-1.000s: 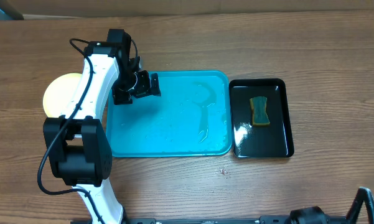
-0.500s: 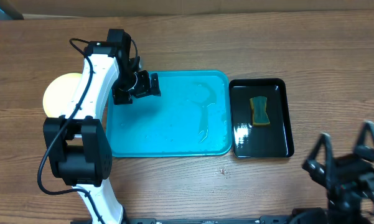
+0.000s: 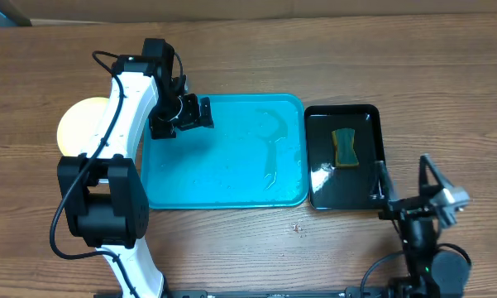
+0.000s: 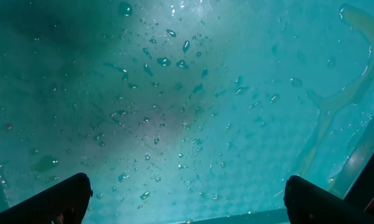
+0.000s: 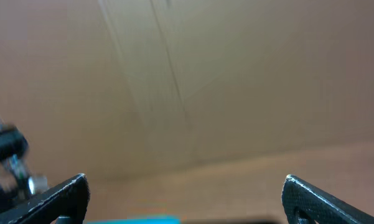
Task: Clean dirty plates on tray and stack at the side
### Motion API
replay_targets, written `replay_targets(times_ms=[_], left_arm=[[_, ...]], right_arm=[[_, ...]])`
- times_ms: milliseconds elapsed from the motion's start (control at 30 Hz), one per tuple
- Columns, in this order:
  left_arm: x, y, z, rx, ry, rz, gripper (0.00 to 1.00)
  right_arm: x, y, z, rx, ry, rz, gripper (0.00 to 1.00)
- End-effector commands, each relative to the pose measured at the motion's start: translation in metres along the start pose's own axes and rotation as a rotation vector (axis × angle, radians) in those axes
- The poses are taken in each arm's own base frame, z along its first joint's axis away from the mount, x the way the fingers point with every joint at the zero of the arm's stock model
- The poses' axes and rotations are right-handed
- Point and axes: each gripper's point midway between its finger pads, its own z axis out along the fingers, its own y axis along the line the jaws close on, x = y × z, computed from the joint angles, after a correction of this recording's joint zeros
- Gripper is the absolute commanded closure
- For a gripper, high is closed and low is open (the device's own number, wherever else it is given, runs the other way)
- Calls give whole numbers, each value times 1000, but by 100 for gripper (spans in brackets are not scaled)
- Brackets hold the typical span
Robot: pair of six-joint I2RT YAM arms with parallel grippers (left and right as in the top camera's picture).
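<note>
The turquoise tray (image 3: 223, 178) lies mid-table, wet, holding no plates. It fills the left wrist view (image 4: 174, 93), beaded with water drops and a pale streak at the right. A pale yellow-green plate (image 3: 78, 122) lies on the table left of the tray, partly hidden by the left arm; whether other plates lie under it I cannot tell. My left gripper (image 3: 197, 113) hovers open and empty over the tray's far-left corner; its fingertips (image 4: 187, 199) show wide apart. My right gripper (image 3: 407, 178) is open and empty, raised at the front right, its fingertips (image 5: 185, 196) wide apart.
A smaller black tray (image 3: 347, 186) stands right of the turquoise tray with a green-and-yellow sponge (image 3: 345, 147) in it. A small speck (image 3: 297, 227) lies on the wood in front of the trays. The right wrist view shows blurred table and a strip of blue tray (image 5: 143, 220).
The right arm has come down into view and now stands by the black tray's front-right corner. The left arm has not moved.
</note>
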Motion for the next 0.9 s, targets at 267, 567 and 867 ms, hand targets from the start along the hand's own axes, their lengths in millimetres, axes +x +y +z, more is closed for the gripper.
replay_targets(times_ms=[267,567,867], left_arm=[[1,2,5,-9,12,28,0],[1,2,5,-9,13,28,0],[1,2,5,-9,12,28,0]], right_arm=[[59,-3,-7,-47,227,-281,0],[57,-13,-6,-12,224,-488,0],[60,-4,-6,-47,225,-485,0]])
